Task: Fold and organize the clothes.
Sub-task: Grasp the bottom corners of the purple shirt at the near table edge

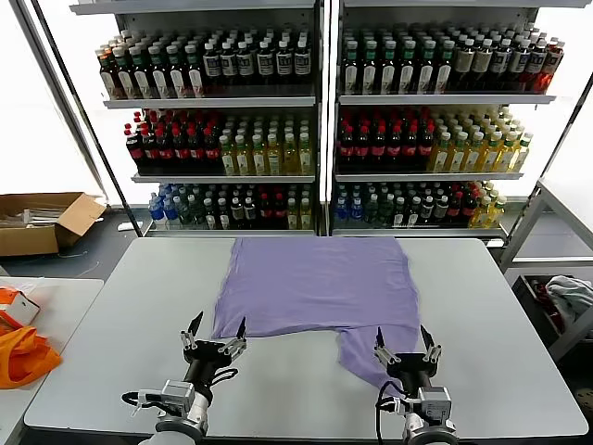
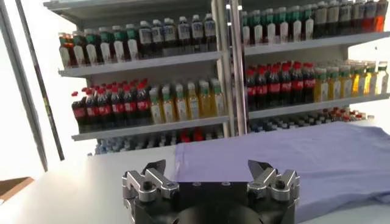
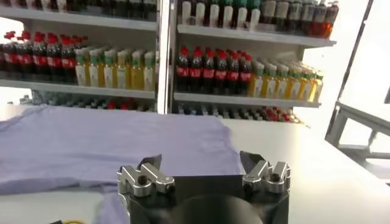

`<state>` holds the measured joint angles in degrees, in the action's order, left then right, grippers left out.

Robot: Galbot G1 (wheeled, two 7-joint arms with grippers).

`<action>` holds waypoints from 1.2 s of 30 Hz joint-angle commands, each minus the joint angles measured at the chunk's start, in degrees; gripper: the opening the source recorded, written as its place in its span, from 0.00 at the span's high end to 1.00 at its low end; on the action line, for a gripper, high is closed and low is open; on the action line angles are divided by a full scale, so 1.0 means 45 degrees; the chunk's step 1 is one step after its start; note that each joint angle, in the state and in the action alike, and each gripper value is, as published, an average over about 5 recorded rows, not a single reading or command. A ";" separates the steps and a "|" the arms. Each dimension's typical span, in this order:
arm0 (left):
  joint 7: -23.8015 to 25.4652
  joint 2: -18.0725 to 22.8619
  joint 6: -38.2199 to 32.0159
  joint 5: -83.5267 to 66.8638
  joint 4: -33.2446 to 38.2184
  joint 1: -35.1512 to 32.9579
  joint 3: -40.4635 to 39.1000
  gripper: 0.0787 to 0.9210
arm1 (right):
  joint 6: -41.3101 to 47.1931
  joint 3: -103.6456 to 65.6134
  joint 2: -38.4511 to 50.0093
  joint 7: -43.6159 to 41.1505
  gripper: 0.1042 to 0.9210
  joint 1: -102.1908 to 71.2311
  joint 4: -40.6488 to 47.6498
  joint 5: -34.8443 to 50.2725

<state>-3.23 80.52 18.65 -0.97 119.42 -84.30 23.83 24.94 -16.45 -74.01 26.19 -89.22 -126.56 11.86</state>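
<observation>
Lavender-purple soft fabric T-shirt (image 1: pixel 315 283) flat on grey bench (image 1: pixel 130 315), unfolded; left gripper (image 1: pixel 215 336) at 7 o'clock and right gripper (image 1: pixel 405 345) at 5 o'clock, fingers released; next move likely grasping near hem.

Bottle labels (image 1: pixel 278 65) too small to read, orange bag (image 1: pixel 23 357) cropped

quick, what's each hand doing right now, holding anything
Left hand: open, empty, at the near left edge of the T-shirt.
Right hand: open, empty, over the T-shirt's near right flap.
</observation>
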 commanded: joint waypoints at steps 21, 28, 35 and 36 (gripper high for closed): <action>-0.0377 -0.1511 0.1894 -0.2718 -0.1814 0.1726 0.0123 0.12 | 0.1042 0.0642 -0.0654 0.1025 0.12 -0.0541 -0.0040 0.0561; -0.0379 -0.1455 0.1888 -0.2910 -0.2342 0.2203 -0.0126 0.12 | 0.1199 0.0663 -0.0806 0.1031 0.12 -0.0482 0.0199 0.0634; -0.0381 -0.1517 0.1879 -0.2896 -0.2518 0.2304 -0.0276 0.12 | 0.1268 0.0689 -0.0922 0.1081 0.12 -0.0468 0.0295 0.0665; -0.0384 -0.1522 0.1878 -0.2897 -0.2538 0.2310 -0.0288 0.12 | 0.1266 0.0686 -0.0933 0.1090 0.12 -0.0478 0.0321 0.0669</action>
<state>-4.91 74.03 26.72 -12.75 109.02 -74.92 22.67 30.30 -13.46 -78.19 30.98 -91.61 -124.97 14.81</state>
